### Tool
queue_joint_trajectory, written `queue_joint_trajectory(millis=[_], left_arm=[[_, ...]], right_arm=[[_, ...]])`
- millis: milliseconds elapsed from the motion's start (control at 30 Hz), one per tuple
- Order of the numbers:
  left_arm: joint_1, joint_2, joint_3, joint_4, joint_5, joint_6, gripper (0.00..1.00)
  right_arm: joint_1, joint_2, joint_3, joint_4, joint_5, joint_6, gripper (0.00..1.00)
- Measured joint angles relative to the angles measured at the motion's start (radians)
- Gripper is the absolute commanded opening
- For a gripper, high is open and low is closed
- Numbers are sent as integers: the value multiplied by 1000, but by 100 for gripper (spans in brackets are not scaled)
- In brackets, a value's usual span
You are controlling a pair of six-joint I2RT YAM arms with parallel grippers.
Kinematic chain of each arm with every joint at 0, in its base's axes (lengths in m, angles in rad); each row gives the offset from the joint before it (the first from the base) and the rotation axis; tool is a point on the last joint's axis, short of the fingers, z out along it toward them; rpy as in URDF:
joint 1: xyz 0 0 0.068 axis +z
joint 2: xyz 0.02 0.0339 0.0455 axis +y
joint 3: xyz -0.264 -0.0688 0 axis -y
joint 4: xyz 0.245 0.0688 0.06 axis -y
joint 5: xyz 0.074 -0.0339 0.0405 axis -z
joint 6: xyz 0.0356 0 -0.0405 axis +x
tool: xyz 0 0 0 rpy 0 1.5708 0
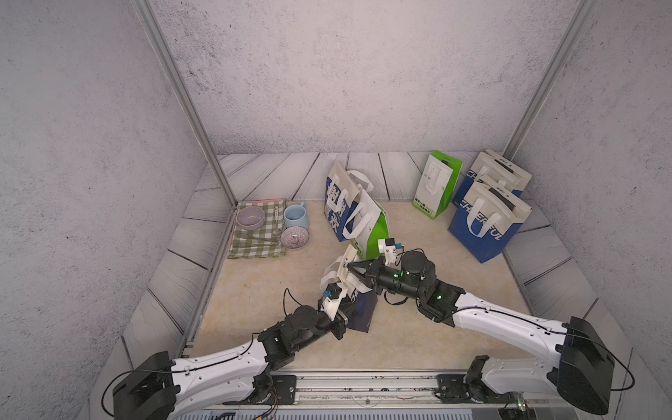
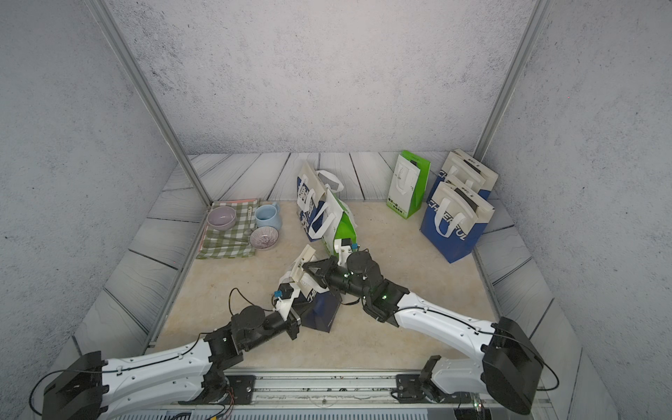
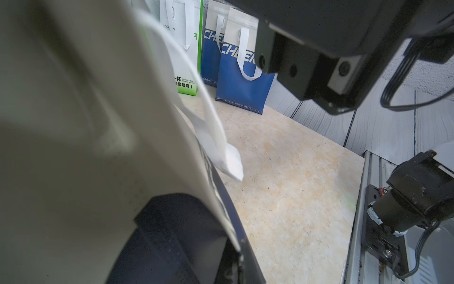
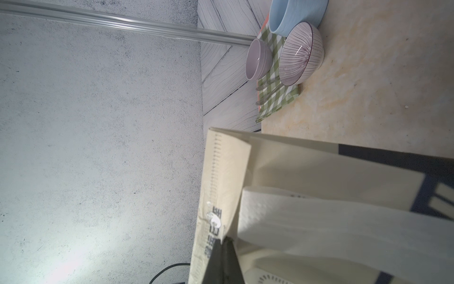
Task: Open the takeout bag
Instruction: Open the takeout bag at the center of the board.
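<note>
Logged desk (image 1: 418,327) whole only in both top views. Noted spare bags (image 1: 487,225) standing at far right, two more mid-back. Found takeout bag (image 1: 364,312), blue and cream, mid-desk, tilted between both arms. Spotted checked cloth (image 1: 254,236) with bowls (image 1: 294,238) and cup (image 1: 295,215) at far left. Confirmed right gripper (image 4: 224,247) from right wrist view alone: pinched together on the bag's cream top edge, beside a white handle (image 4: 319,221). Could not make out left gripper (image 1: 344,295) fingertips: left wrist view mostly blurred fabric. Read as closed on the bag's near wall.
</note>
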Motion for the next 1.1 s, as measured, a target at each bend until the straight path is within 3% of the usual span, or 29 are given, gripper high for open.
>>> queue_joint_trajectory(millis=[967, 1000, 1100], left_arm=[[-1, -9, 0, -29, 27, 1, 0], [-1, -9, 0, -30, 27, 1, 0], [-1, -15, 0, -34, 27, 1, 0]], right_arm=[[0, -5, 1, 163, -3, -1, 0], [0, -10, 7, 138, -2, -11, 3], [0, -44, 10, 79, 2, -46, 25]])
